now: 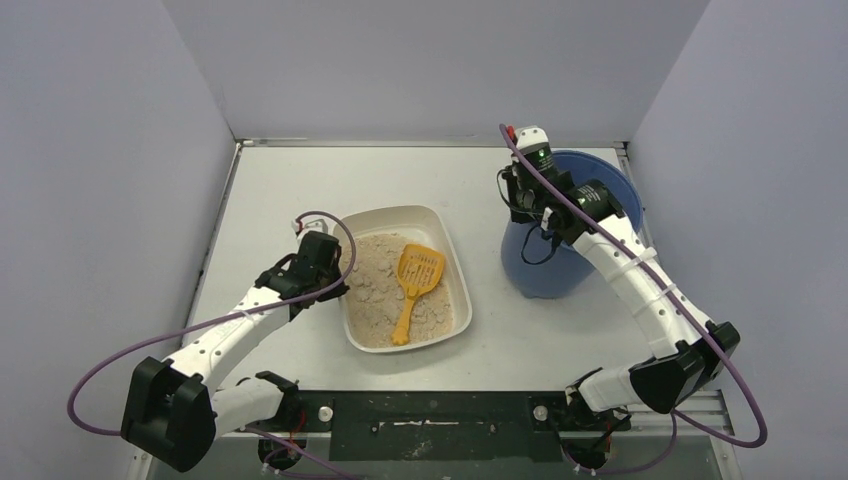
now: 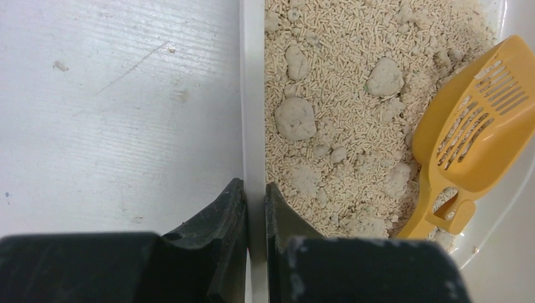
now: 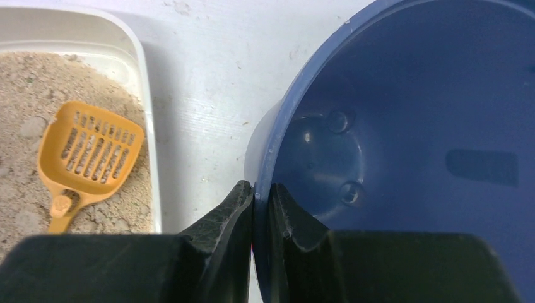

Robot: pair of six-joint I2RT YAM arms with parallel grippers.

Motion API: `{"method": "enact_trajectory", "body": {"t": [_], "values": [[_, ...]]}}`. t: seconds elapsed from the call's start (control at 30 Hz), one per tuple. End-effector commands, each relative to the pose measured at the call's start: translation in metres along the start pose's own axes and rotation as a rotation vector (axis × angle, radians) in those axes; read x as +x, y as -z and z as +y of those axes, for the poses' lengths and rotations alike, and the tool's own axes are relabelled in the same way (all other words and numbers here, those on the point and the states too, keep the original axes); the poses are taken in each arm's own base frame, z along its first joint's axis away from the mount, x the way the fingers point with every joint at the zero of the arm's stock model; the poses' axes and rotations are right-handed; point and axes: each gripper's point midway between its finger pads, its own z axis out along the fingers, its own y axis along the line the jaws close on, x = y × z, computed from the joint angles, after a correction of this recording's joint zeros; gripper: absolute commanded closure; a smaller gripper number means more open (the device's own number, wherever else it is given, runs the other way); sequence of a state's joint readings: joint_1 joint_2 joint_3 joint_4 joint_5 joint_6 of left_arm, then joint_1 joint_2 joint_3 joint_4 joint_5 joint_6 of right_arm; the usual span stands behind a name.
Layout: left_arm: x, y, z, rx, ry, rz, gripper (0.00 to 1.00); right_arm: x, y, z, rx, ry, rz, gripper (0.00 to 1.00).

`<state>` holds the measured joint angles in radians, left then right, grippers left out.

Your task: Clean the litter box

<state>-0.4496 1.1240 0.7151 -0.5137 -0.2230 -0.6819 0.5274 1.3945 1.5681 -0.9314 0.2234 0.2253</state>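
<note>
White-and-black arms (image 1: 240,325), purple cables (image 1: 130,350) — seemingly a green light (image 1: 545,157).

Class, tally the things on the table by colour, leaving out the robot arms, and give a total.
Off-white: 1, the litter box
Orange: 1, the scoop
Blue: 1, the bucket
Total: 3

The litter box (image 1: 395,211) sits in the middle of the table (image 1: 270,190) with the scoop (image 1: 417,275) lying on the litter (image 2: 353,126) toward its right side, the bucket (image 1: 545,275) apart to its right, the left gripper (image 2: 255,189) astride the box's left wall, the right gripper (image 3: 261,189) astride the bucket's left rim.
</note>
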Motion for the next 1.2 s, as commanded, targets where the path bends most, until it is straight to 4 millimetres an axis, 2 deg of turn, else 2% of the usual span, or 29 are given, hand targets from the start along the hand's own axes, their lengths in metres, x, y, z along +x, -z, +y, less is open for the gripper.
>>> {"method": "enact_trajectory", "body": {"t": [0.0,0.2,0.43,0.63,0.67,0.8,0.93,1.17], "values": [[-0.027,0.009,-0.019,0.083,0.056,-0.097,1.0,0.006,0.004,-0.017,0.083,0.001,0.004,1.0],[-0.022,0.007,-0.019,0.095,0.059,-0.089,1.0,0.014,-0.005,-0.014,0.092,0.025,0.034,1.0],[-0.021,0.006,-0.022,0.111,0.061,-0.083,1.0,0.005,0.005,-0.006,0.08,0.033,0.007,0.69],[-0.017,0.003,-0.022,0.117,0.062,-0.076,1.0,-0.005,0.015,-0.007,0.085,0.038,-0.023,0.63],[-0.016,0.003,-0.022,0.118,0.062,-0.074,1.0,-0.006,0.015,-0.006,0.083,0.039,-0.024,0.64],[-0.017,0.002,-0.021,0.115,0.061,-0.078,1.0,-0.01,0.014,0.001,0.048,0.038,-0.032,0.87],[-0.016,0.001,-0.02,0.112,0.058,-0.076,1.0,-0.012,0.008,0.005,0.037,0.055,-0.025,0.98],[-0.016,0.003,-0.021,0.117,0.056,-0.078,1.0,-0.03,0.0,0.014,0.013,0.103,-0.066,1.0]]}}
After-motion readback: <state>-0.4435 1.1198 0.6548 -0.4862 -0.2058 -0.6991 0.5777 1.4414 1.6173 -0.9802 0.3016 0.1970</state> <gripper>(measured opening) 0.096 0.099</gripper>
